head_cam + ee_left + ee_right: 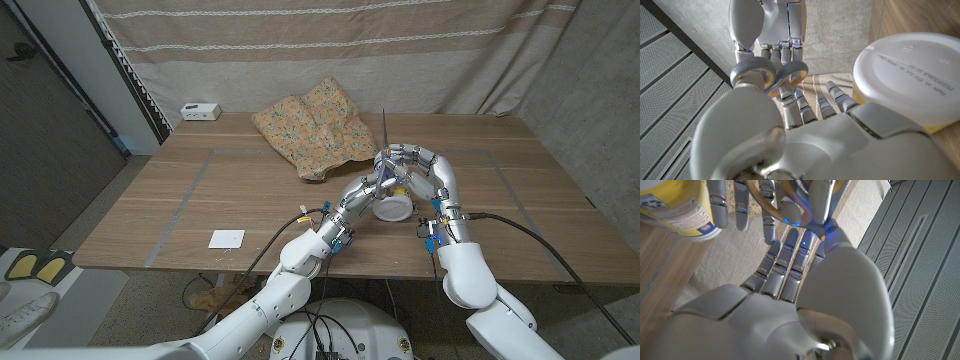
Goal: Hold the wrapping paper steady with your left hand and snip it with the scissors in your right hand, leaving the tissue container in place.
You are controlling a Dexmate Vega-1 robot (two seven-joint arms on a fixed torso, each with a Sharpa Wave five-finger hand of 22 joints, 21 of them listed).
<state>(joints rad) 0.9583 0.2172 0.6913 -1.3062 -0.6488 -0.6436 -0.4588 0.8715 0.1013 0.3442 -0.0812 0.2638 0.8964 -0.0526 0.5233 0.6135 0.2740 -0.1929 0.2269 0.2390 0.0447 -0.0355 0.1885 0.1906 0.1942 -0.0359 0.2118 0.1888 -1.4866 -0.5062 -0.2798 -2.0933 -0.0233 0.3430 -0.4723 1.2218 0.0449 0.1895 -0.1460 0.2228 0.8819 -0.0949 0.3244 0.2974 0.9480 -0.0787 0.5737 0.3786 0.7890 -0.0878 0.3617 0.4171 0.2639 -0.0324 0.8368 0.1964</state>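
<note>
1. Writing: the tissue container (907,75) has a white lid w/ small embossed lettering in the left wrist view, too fine to read. In the right wrist view its yellow side (675,205) carries a blue-and-white label w/ a recycling-type mark; the text there is too small as well.
2. Head view: the container (391,208) lies on its side on the wooden table (200,200), just under where the two hands meet.
3. Wrapping paper (315,128), floral, lies crumpled at the table's far side, just beyond the hands.
4. Scissors (385,140) sit in the right hand (410,165), blades pointing up and away. The left hand's thumb and a finger go thru the grey-and-tan handle loops (770,75).
5. Left hand (365,190) is up against the right one beside the container, thumb and a finger in the handles. It's touching them, but I can't tell if it's gripping anything.
6. Also a white card (227,238) near the front-left edge and a small white box (201,111) at the back left.
</note>
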